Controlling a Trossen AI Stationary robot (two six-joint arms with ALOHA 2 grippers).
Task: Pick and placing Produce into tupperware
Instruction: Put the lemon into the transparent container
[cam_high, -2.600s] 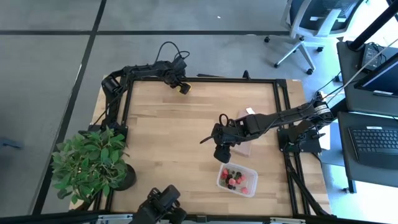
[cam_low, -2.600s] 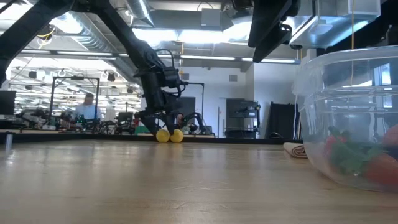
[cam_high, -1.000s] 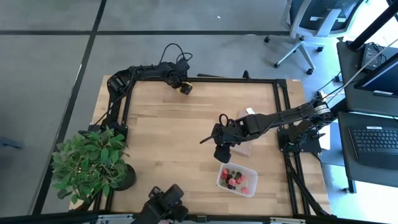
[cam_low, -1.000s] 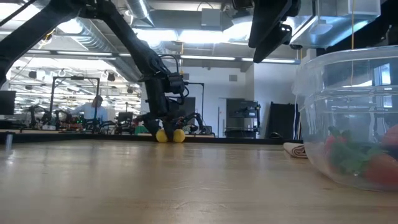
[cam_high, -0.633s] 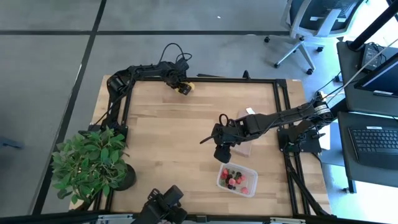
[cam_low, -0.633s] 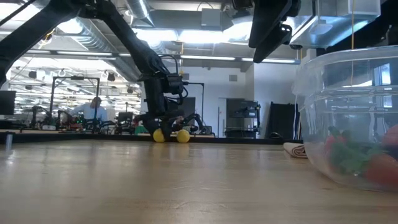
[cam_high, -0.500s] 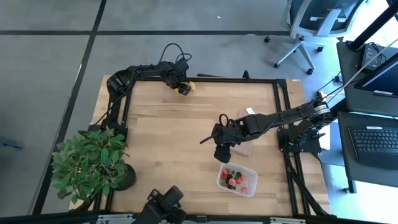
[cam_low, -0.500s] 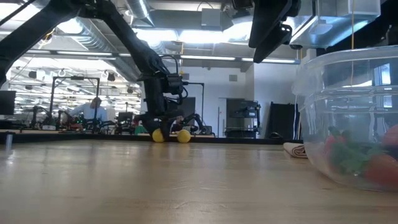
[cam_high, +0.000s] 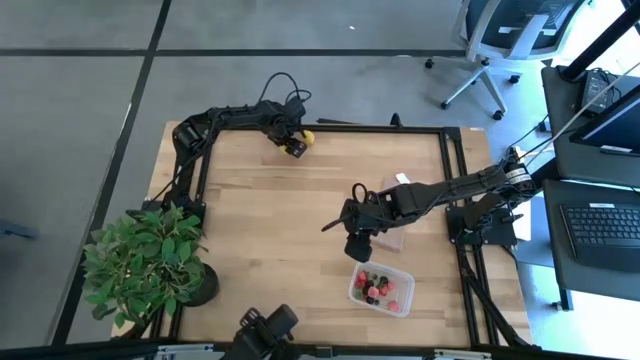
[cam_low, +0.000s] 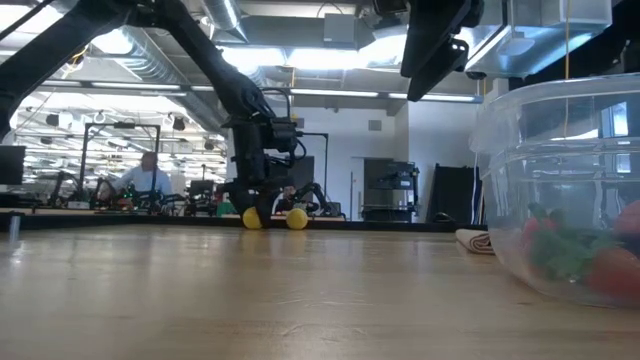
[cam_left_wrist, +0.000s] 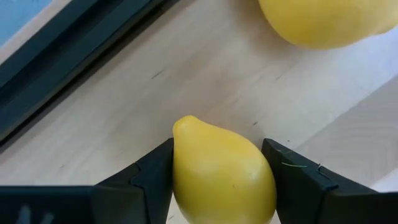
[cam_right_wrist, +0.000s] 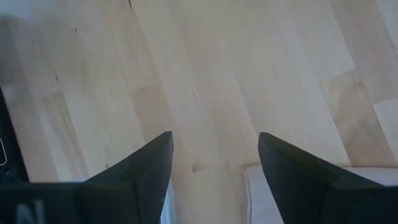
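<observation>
Two yellow lemon-like pieces lie on the wood near the table's far edge. One lemon (cam_left_wrist: 221, 174) sits between the fingers of my left gripper (cam_high: 293, 147), which points down at it. The other lemon (cam_high: 308, 138) lies free just to the right of it. The clear tupperware (cam_high: 381, 288) stands near the front right and holds red and dark fruit pieces (cam_high: 374, 289). My right gripper (cam_high: 357, 246) hangs open above the table just beyond the tupperware, with nothing between its fingers. My left gripper has the lemon's two opposite sides (cam_left_wrist: 180, 168) between its two fingers, one finger (cam_left_wrist: 149, 177) on each side. The fingers come from above, pointing down. The lemon rests on the table (cam_low: 253, 219), its pointed tip away from the gripper.
A leafy potted plant (cam_high: 150, 265) stands at the table's front left. A folded pinkish-brown cloth (cam_high: 392, 238) lies next to my right gripper. A dark frame rail (cam_left_wrist: 68, 56) runs along the far edge close to the lemons. Bare wood lies between the arms.
The two lemons, which lay touching, have come apart: one has rolled a little toward the table's right edge and the other has shifted left with my left gripper over it. My left gripper has edged slightly down and away from the far edge.
</observation>
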